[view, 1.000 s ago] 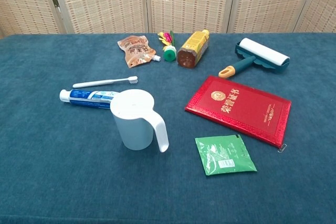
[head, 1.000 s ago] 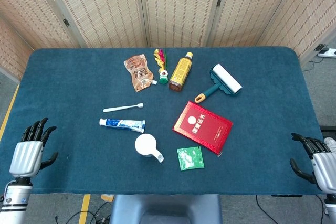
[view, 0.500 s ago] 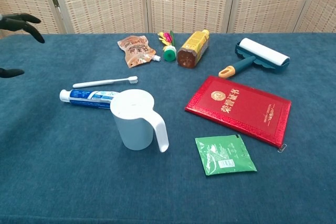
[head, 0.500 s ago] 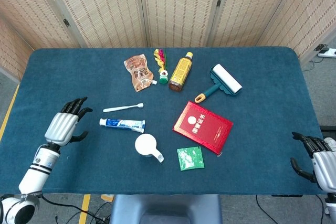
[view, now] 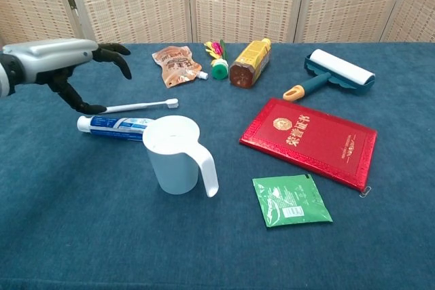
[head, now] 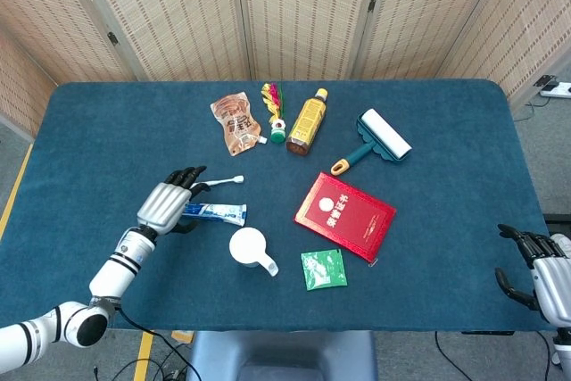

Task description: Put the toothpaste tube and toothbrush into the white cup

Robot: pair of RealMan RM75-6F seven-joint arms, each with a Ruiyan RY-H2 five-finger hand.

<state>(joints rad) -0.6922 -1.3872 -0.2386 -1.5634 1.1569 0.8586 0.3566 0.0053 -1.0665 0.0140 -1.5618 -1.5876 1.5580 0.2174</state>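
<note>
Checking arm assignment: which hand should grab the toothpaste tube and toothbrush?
Left. The left hand is open, right above the toothpaste tube and toothbrush, near the white cup. The right hand sits off the table's far right edge.

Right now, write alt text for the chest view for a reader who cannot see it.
The robot's left hand hovers open above the white toothbrush and toothpaste tube on a blue table, beside an upright white cup. A red booklet, green sachet, lint roller and bottle lie to the right.
</note>
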